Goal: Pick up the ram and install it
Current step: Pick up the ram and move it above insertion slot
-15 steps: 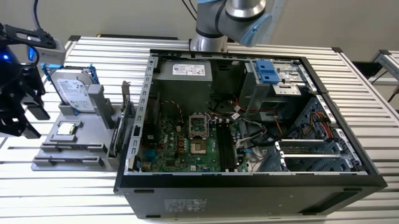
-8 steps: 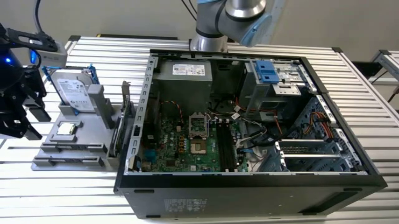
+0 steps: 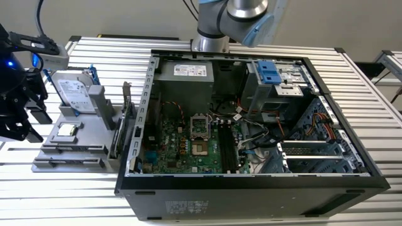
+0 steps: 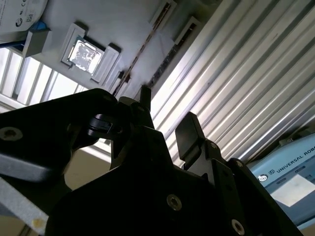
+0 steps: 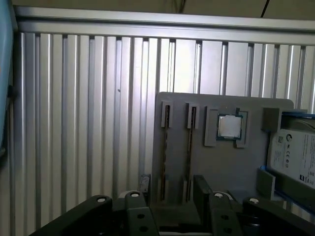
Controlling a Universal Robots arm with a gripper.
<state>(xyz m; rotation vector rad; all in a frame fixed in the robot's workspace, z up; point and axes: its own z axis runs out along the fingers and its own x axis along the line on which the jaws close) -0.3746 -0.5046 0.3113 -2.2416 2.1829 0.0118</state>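
Slatted table (image 3: 63, 202): gripper (image 5: 170, 191) hovers, fingers (image 5: 202, 187) parted, near tray (image 3: 69, 162).

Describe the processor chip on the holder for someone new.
At the exterior view's left of the open computer case sits a grey parts holder. The chip lies flat in a recess, nearer the camera than the upright hard drive. It is the only small, shiny square; its neighbours stand on edge.

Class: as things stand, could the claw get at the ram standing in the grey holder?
Probably yes. In the first wrist view the open claw faces the grey holder, and the ram stands edge-up in its slot with nothing above it; the hard drive sits aside.
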